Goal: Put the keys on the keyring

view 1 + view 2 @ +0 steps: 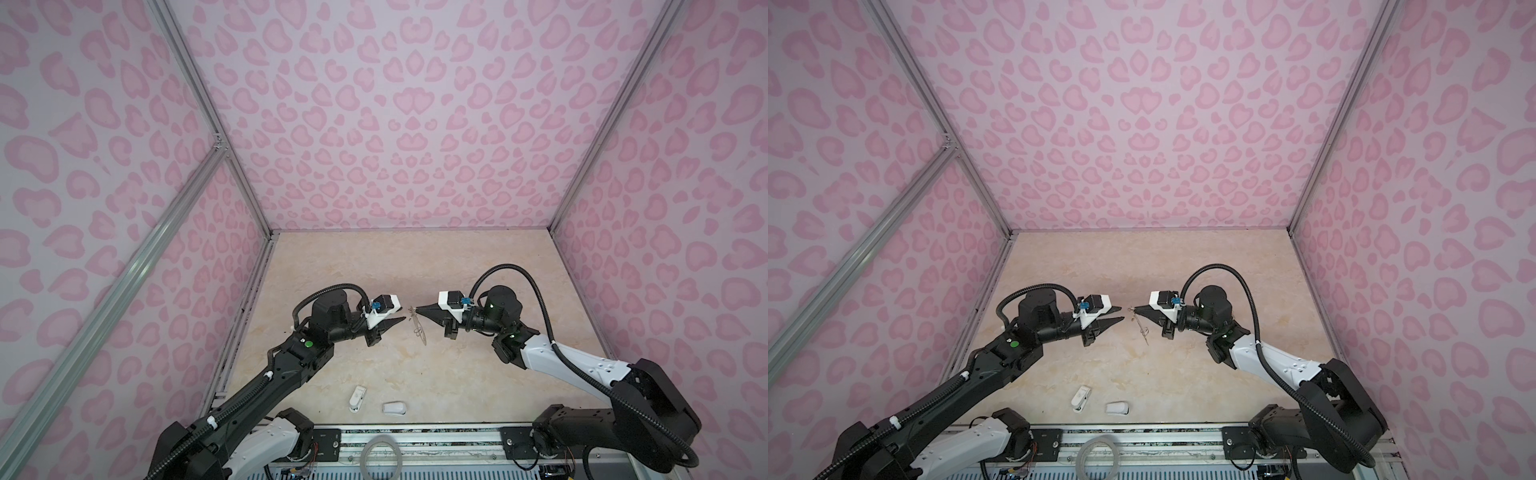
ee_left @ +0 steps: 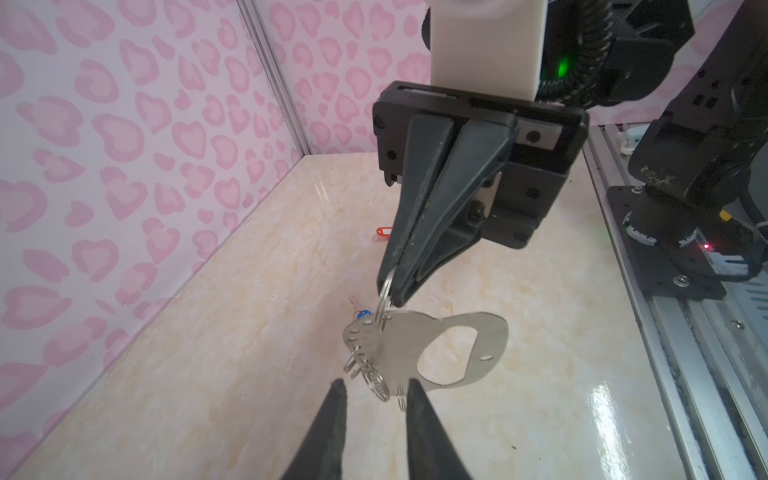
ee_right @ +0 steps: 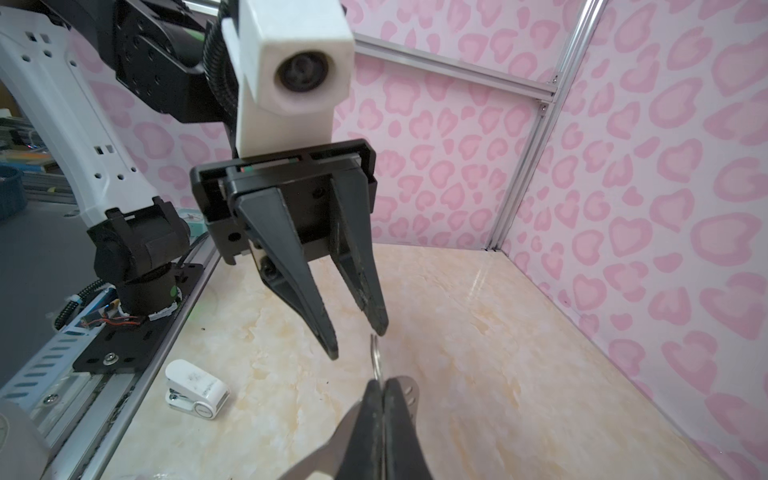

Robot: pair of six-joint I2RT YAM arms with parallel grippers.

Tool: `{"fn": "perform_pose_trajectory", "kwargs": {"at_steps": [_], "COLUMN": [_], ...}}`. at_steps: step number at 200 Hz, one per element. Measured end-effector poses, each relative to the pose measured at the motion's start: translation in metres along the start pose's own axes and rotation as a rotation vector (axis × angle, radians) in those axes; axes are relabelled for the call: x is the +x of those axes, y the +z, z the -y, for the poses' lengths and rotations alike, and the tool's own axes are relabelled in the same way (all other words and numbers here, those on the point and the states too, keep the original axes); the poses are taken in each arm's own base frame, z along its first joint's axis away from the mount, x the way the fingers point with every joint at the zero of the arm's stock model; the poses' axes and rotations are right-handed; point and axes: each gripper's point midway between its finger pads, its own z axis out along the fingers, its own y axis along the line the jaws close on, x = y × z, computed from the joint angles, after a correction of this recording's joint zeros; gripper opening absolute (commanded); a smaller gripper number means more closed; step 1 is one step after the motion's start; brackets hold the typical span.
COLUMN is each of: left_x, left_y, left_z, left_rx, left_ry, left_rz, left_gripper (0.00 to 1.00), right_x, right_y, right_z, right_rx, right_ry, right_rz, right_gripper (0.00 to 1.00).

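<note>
Currently right gripper (image 2: 390,291) clamped on one split ring (image 2: 385,291) of the keyring (image 2: 399,345), which hangs above mid-bench (image 1: 478,374); left gripper (image 1: 403,314) partly open, empty, tips just beside it. Blue key (image 2: 365,314) and red-orange tag (image 2: 384,231) lie on the bench beyond; white pieces (image 1: 357,398) near front edge.

A white plastic piece (image 1: 357,398) is lying near the front edge of the marbled beige tabletop (image 1: 457,374), with a second white piece (image 1: 394,408) sitting just beside it, not touching. A pale grey hoop (image 1: 365,457) is resting on the metal frame (image 1: 436,432) in front. Pink heart-patterned walls (image 1: 374,104) are enclosing it all.
</note>
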Motion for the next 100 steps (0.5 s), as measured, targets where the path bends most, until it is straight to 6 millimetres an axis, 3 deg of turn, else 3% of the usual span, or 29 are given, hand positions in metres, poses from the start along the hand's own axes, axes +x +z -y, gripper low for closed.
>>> {"fn": "perform_pose_trajectory", "kwargs": {"at_steps": [45, 100], "left_x": [-0.016, -0.019], "left_y": [0.0, 0.008], "left_z": [0.0, 0.009], "left_rx": [0.012, 0.075], "left_ry": [-0.012, -0.034], "left_rz": [0.082, 0.097], "left_gripper": [0.23, 0.16], "right_x": [-0.008, -0.014], "right_y": [0.003, 0.003], "right_z": [-0.004, -0.005], "right_rx": [-0.04, -0.055], "right_ry": [0.021, 0.016], "right_rz": [0.04, 0.059], "right_gripper": [0.0, 0.0]}}
